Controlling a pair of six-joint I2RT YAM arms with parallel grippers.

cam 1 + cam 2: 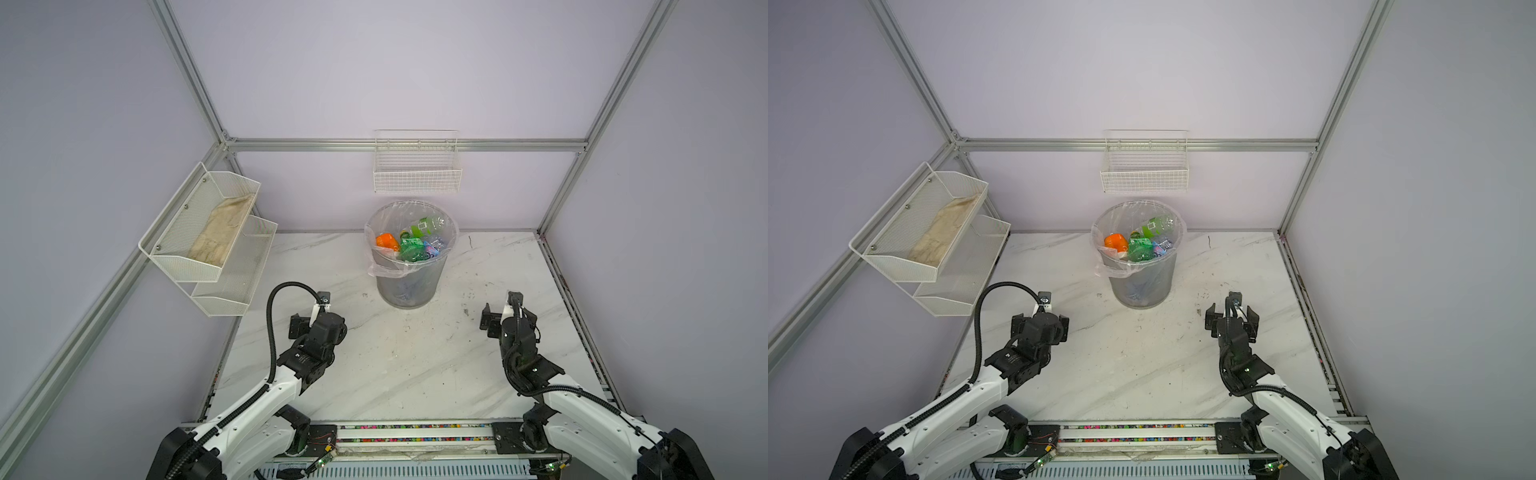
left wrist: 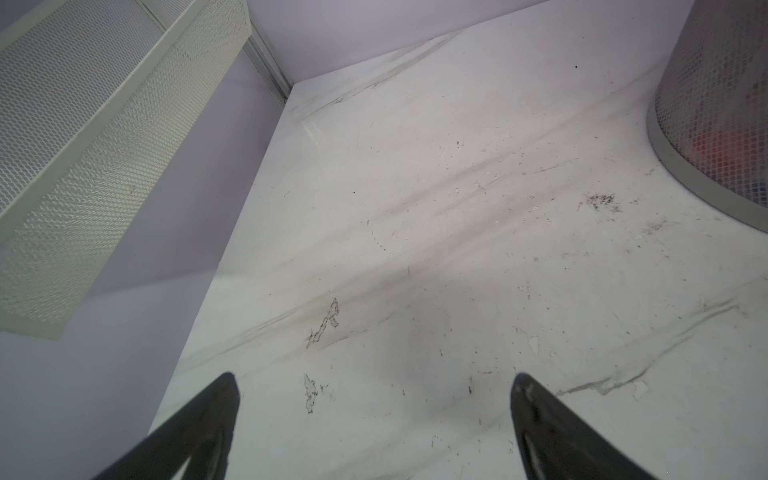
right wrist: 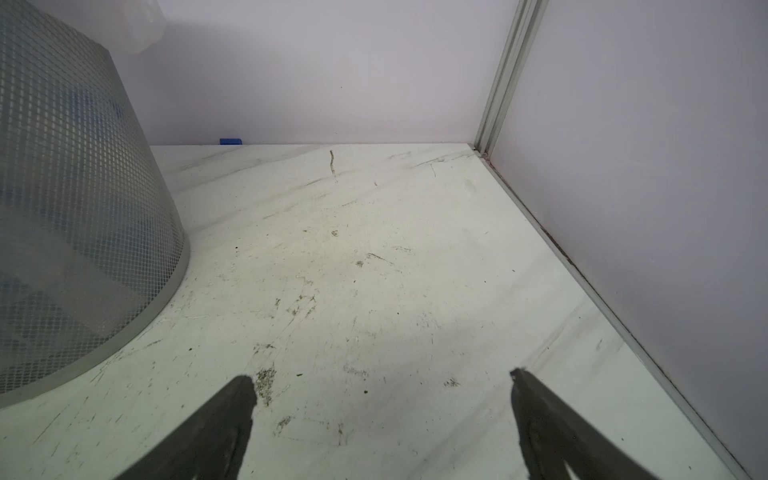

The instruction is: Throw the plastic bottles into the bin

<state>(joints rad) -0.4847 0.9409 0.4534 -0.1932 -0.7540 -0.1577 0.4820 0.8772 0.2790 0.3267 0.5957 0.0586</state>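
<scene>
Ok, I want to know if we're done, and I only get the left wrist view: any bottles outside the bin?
Observer: None in both top views; the bottles lie inside the bin.
Operator: Right gripper holding anything?
Observer: No, the right gripper is open and empty.
Operator: Anything else lying around?
Observer: The right wrist view shows a small blue thing at the back wall; I cannot tell what.

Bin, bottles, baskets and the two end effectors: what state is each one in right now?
bin, upright, lined with a clear bag.
plastic bottles, piled inside the bin, close to its rim.
left end effector, open, empty.
right end effector, open, empty.
wire basket, hanging on the back wall, empty.
mesh shelf, upper tier holds a beige cloth.
</scene>
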